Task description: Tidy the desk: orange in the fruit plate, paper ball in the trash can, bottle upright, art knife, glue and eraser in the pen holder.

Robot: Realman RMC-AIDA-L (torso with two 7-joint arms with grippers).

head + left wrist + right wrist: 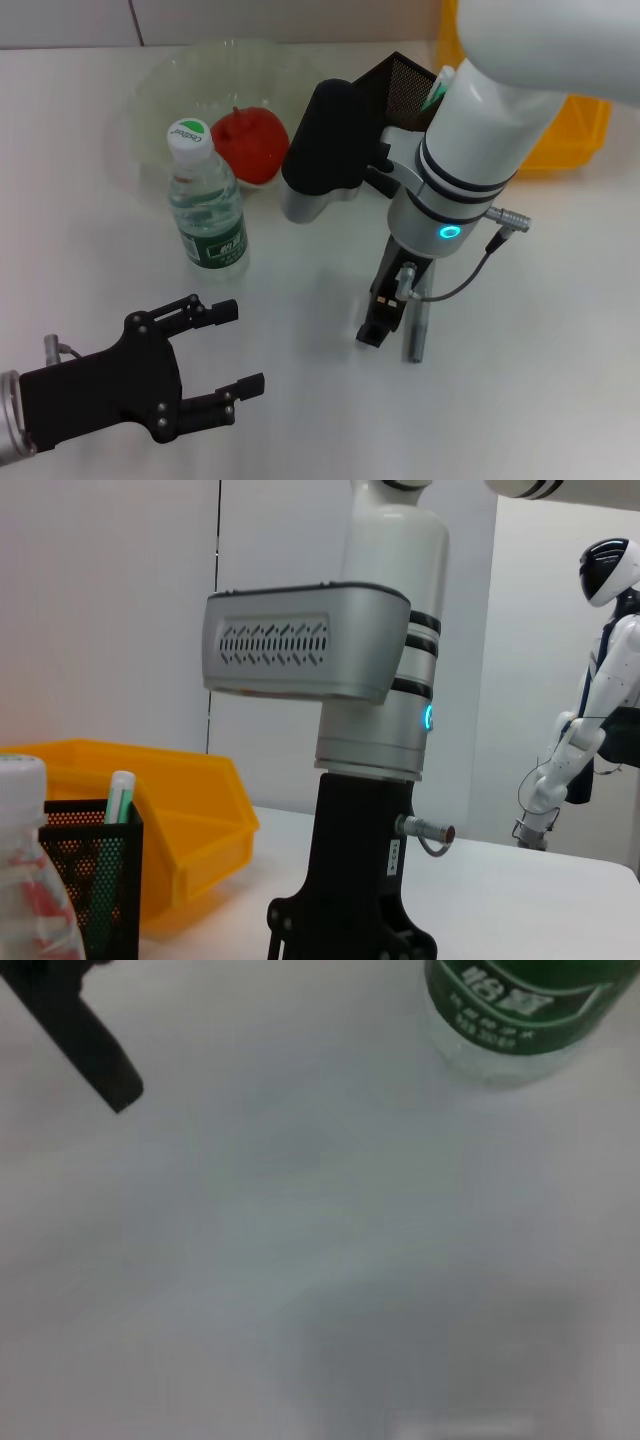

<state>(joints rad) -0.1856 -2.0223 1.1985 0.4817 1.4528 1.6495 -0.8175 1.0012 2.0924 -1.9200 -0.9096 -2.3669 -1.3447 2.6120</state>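
Note:
The apple (248, 140) lies in the pale-green fruit plate (170, 80). The bottle (205, 200) stands upright in front of the plate; its base shows in the right wrist view (520, 1010). My right gripper (385, 332) points straight down at the table, right beside a grey stick, the art knife (416, 335), lying flat. The black mesh pen holder (405, 85) behind the arm holds a green-and-white stick (440, 88). My left gripper (240, 348) hovers open and empty at the front left. The paper ball and the eraser are out of view.
The yellow trash can (572, 135) stands at the back right, behind the right arm; it also shows in the left wrist view (170, 810) beside the pen holder (90, 870). A white humanoid robot (600, 680) stands far off past the table.

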